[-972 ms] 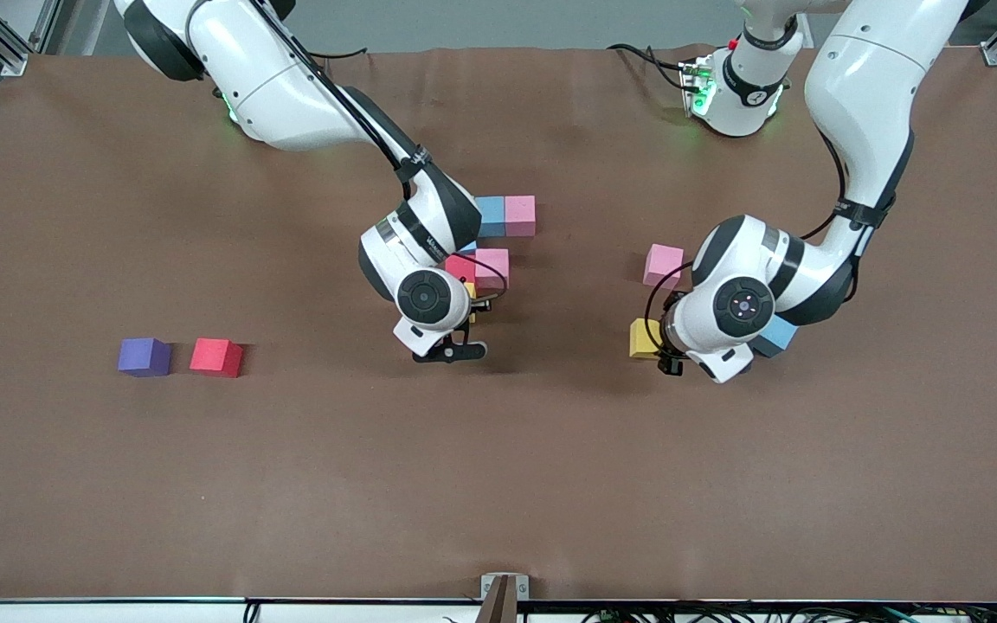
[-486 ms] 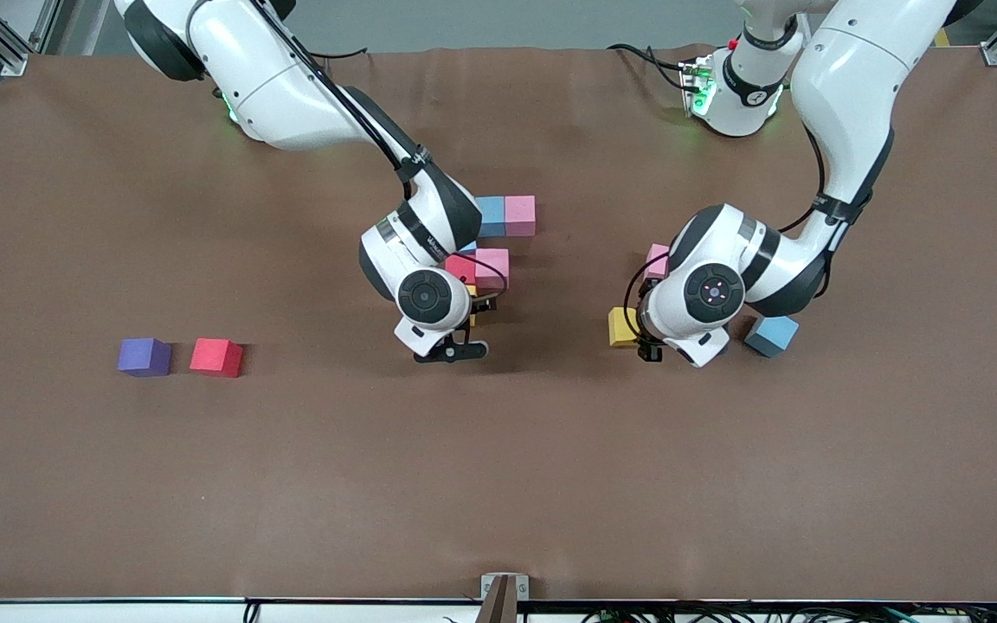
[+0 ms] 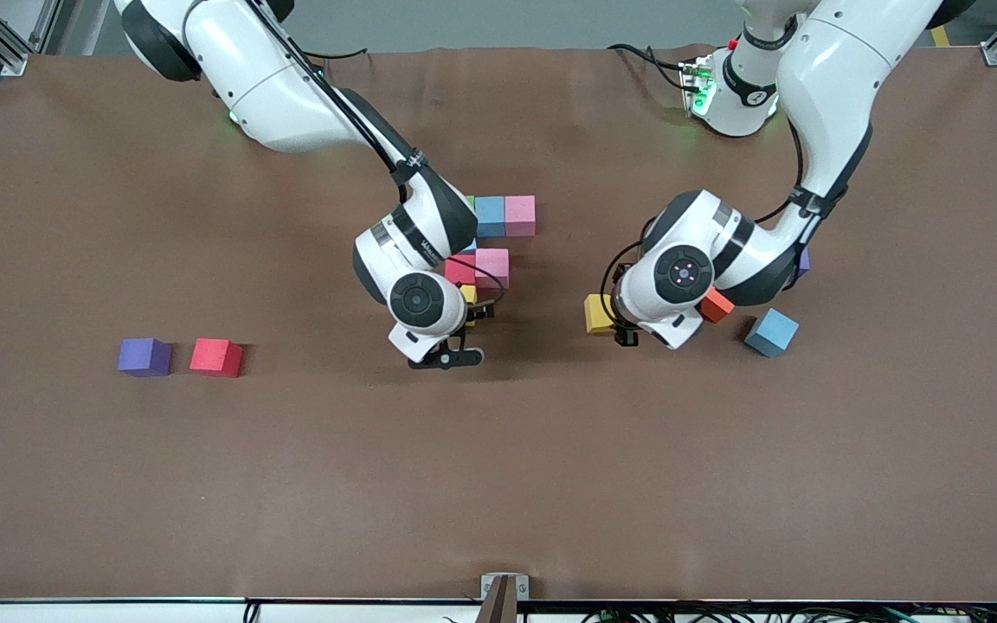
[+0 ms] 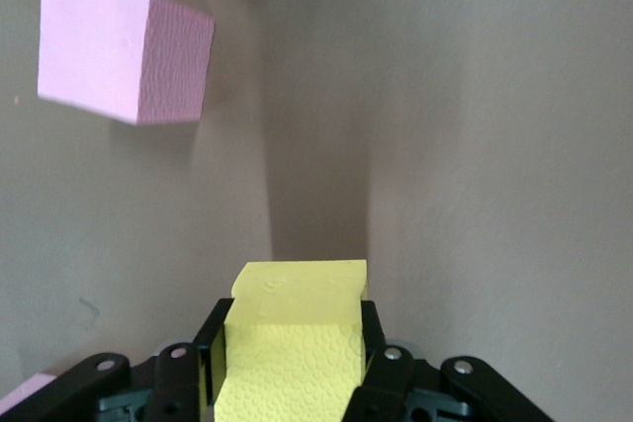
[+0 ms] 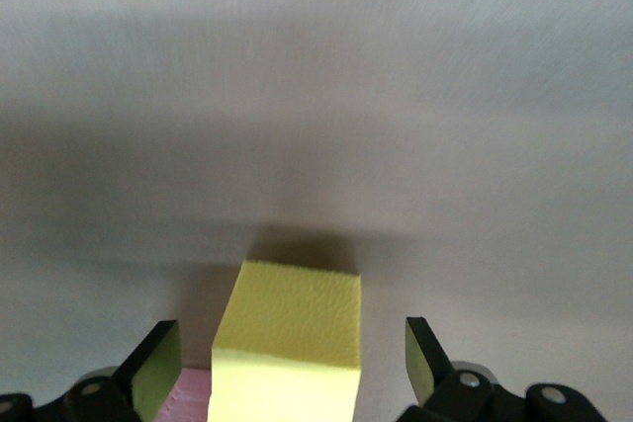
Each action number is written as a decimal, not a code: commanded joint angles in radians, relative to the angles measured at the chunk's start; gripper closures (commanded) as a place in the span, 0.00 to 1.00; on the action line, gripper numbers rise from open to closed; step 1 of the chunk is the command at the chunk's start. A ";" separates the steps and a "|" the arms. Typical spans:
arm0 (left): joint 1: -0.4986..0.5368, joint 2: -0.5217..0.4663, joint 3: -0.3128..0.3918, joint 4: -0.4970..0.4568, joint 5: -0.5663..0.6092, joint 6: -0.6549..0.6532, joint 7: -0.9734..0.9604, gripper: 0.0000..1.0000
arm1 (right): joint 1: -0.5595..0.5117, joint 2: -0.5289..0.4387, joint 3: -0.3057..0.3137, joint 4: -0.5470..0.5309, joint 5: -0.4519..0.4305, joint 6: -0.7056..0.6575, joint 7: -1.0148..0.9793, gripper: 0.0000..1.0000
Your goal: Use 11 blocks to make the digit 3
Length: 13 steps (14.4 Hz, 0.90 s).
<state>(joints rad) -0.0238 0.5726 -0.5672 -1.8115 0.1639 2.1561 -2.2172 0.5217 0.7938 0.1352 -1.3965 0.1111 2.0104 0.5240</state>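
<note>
Left claw [image 4: 287, 363] is clamped on a yellow block [image 3: 598, 313], carrying it over the tabletop [image 3: 498, 484]. Right claw [image 5: 287, 358] hangs apart over another yellow block [image 5: 289, 338] at the cluster's six o'clock edge. I'd guess next it backs off, letting the left bring its block in.

We take the middle group of blocks [image 3: 492, 267] as our landmark. Within it, a row of three lies side by side, farthest from the front camera. A touching pair lies nearer. A single block [image 3: 468, 294] lies nearer again, between the parted fingers of the right gripper [image 5: 287, 348].

Toward the right arm's end, well apart from the group, a stray block [image 3: 215, 357] lies just beside the outermost cube [image 3: 144, 356], not touching.

Toward the left arm's end, the left gripper [image 4: 289, 343] clamps a carried block [image 3: 598, 313] over the table [image 3: 498, 484]. Farther toward that end lie four loose blocks [image 3: 771, 332], apart from each other.
</note>
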 commanded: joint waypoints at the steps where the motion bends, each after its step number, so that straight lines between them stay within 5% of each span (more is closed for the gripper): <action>1: -0.027 -0.033 -0.016 -0.069 0.003 0.085 -0.050 0.83 | -0.054 -0.051 0.004 0.033 -0.007 -0.019 0.002 0.00; 10: -0.185 -0.017 -0.016 -0.149 0.299 0.226 -0.390 0.85 | -0.287 -0.107 -0.135 0.021 -0.042 -0.062 -0.006 0.00; 13: -0.214 -0.007 -0.016 -0.158 0.336 0.258 -0.481 0.85 | -0.354 -0.114 -0.137 -0.001 -0.074 -0.064 -0.009 0.00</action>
<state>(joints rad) -0.2330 0.5733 -0.5839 -1.9516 0.4637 2.3828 -2.6432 0.1955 0.7106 -0.0107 -1.3536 0.0683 1.9481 0.5115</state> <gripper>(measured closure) 0.471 0.000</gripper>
